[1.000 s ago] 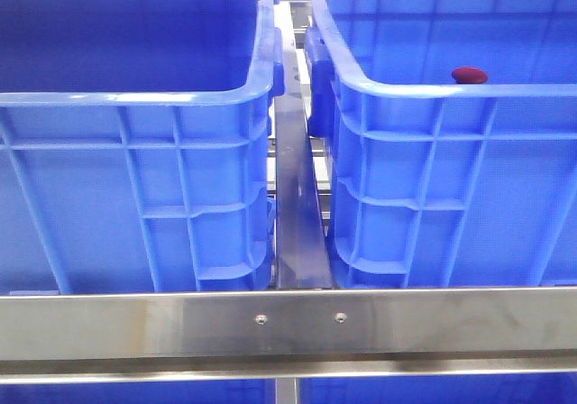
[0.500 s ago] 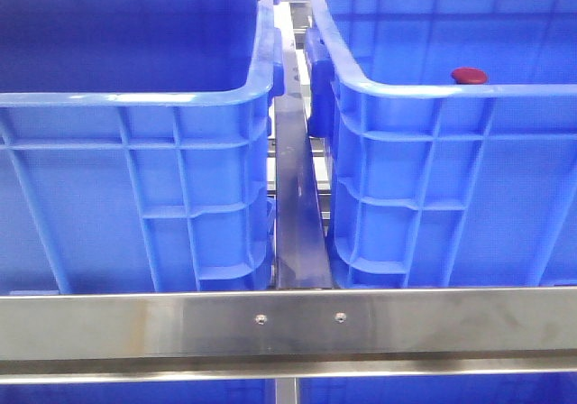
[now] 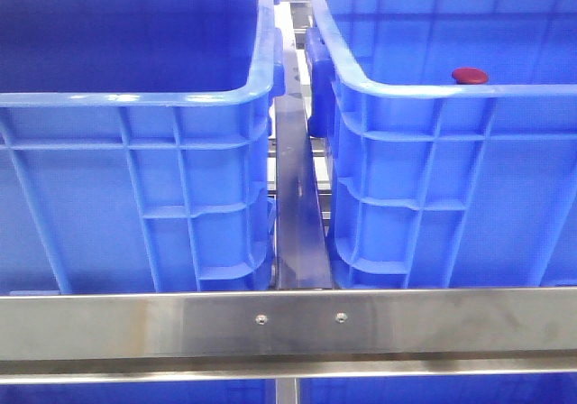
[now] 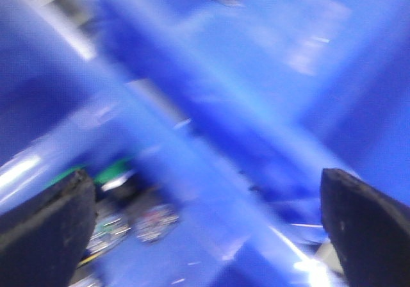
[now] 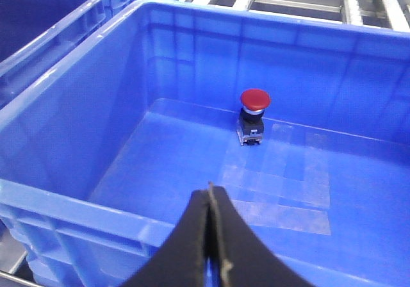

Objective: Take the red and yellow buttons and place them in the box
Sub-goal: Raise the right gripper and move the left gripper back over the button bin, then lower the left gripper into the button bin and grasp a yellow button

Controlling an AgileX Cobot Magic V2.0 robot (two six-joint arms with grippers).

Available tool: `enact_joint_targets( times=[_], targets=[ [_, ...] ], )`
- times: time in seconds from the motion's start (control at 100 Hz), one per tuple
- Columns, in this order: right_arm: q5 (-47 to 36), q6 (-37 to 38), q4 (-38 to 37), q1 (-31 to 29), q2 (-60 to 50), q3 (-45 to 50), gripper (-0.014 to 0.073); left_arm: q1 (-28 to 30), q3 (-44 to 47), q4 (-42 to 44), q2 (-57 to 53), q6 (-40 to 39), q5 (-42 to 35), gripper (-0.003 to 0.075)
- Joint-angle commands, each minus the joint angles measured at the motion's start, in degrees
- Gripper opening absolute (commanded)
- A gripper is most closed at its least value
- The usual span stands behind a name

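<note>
Step in hand, as I read it: between picks. One glossy red domed button [image 5: 255,98] on its black switch body stands upright on the floor of the right-hand bright-blue ribbed plastic crate [image 3: 433,88], near the far wall. In the front view only its red cap [image 3: 469,75] shows over the near rim. No yellow button visible in any view.

The matching blue crate on the left [image 3: 135,97] shows no contents in the front view, though its floor is hidden there.

Right pincer [image 5: 209,236]: black fingers pressed fully together, nothing between them, hanging over the near rim of the right crate, well short of the button.

Left pincer [image 4: 205,229]: black fingers [image 4: 51,223] spread wide, nothing held. Its wrist view is heavily motion-blurred; blue plastic below, and some small dark parts I can't identify.

Next move, my guess: the left arm goes for another button, so it needs a clear view first, then a centred approach over the cap with the fingers spread. Which crate is source and which is target I can't tell for sure.
</note>
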Motion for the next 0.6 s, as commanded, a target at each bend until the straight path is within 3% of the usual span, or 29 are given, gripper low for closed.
enact_joint_targets(
  times=[0.0, 0.31, 0.59],
  targets=[
    [-1.6, -0.5, 0.5, -0.3, 0.0, -1.5, -0.0068, 3.4, -2.0, -0.9, -2.4, -3.1, -1.7, 0.0661],
    [-1.4, -0.5, 0.5, -0.3, 0.0, -1.5, -0.0068, 13.3, -2.0, -0.9, -2.3, -7.3, -0.7, 0.0661],
    [-1.2, -0.5, 0.5, -0.3, 0.0, -1.5, -0.0068, 16.1, -2.0, -0.6, -0.6, -9.3, -0.6, 0.0661]
  ],
)
